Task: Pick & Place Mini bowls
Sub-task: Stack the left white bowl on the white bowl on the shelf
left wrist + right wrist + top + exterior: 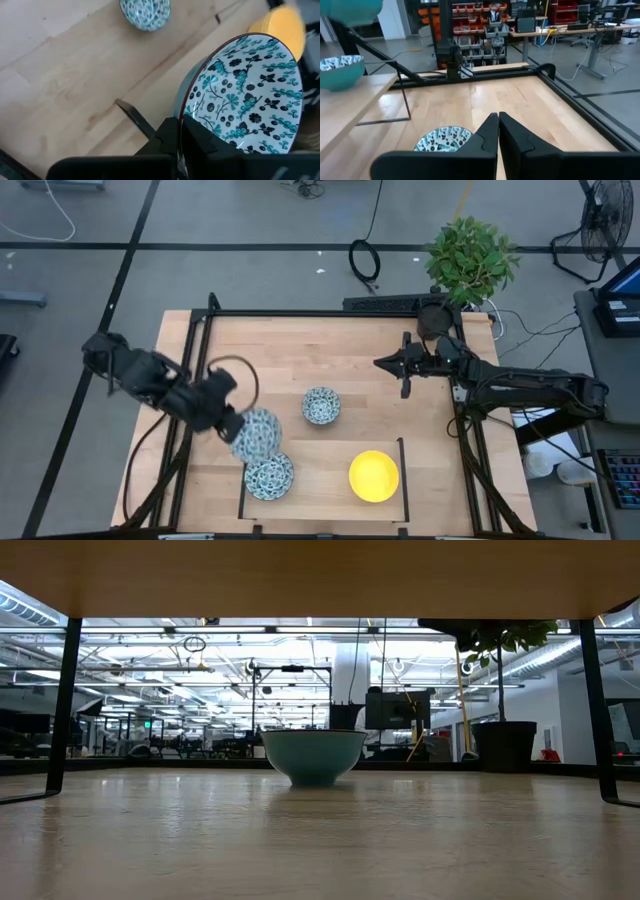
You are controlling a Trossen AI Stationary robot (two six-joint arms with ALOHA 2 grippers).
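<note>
My left gripper (232, 423) hangs over the table's near left part, shut on a white bowl with a blue pattern (256, 434), which it holds in the air. Just nearer, a second patterned bowl (268, 476) rests on its base on a raised wooden shelf. A third one (321, 406) stands mid-table and also shows in the low view as a teal bowl (313, 755). A yellow bowl (373, 476) sits near the front right. My right gripper (385, 364) hovers shut and touching nothing over the far right part, with the third patterned bowl (442, 139) below and beyond its fingers. My left gripper holds the patterned bowl by its rim (184, 116), one finger inside the bowl and one outside on its teal wall. The fingers slant down from the table's left side. The bowl is lifted clear of the table and tilted, its patterned inside (250, 95) turned up and sideways.
Black legs hold up a raised wooden shelf at the near edge, under the yellow bowl and the resting patterned bowl. A dark plant pot (435, 315) with a green plant stands at the far right corner. A black frame (300, 313) runs along the table's edges.
</note>
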